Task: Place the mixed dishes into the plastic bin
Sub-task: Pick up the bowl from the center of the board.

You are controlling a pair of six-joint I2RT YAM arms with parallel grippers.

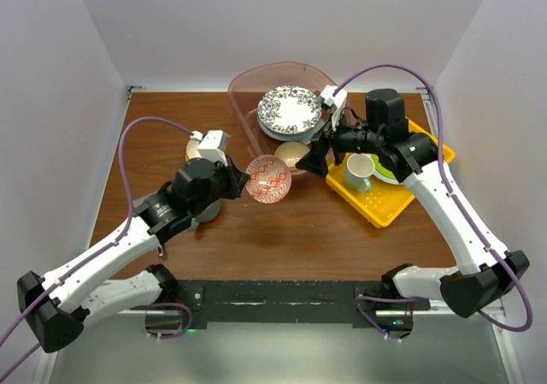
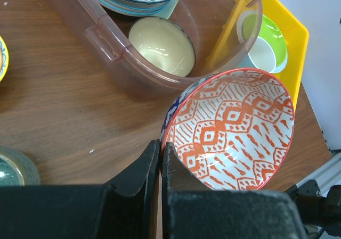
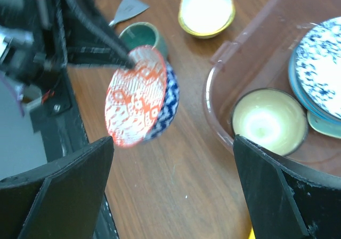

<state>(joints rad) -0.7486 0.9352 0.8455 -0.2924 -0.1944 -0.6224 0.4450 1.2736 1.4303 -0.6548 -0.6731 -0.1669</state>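
While the left arm is reaching across the brown wooden worktop [image 1: 299, 230], its left fingers [image 2: 161, 148] are pressing together on the rim of a red-patterned ceramic bowl [image 2: 234, 132], pinching it at the edge. That bowl is hanging tilted steeply on its side, its orange-red diamond pattern showing inside and a blue pattern showing on the outside in the right wrist view, and it is sitting just beside the near wall of the large translucent pinkish plastic bin [image 1: 244, 102], outside it. Whether its underside is touching the wood I cannot tell. Inside the bin a blue floral round plate [image 1: 289, 109] is lying on top of a short stack of plates toward the far end, and a small tan bowl with a dark rim [image 2: 161, 44] is resting on the bin's floor close to the near wall. The right fingers [image 3: 171, 143] are standing spread wide apart, holding nothing, and hovering over the bin's near corner, facing the tilted bowl. On the left part of the worktop a teal glazed mug [image 3: 141, 36] and a small pale bowl with a yellow rim [image 3: 206, 7] are sitting near each other, both outside the bin. To the right of the bin a shallow yellow perforated tray [image 1: 389, 204] is carrying a white mug [image 1: 359, 172] and a lime-green plate [image 1: 385, 168].
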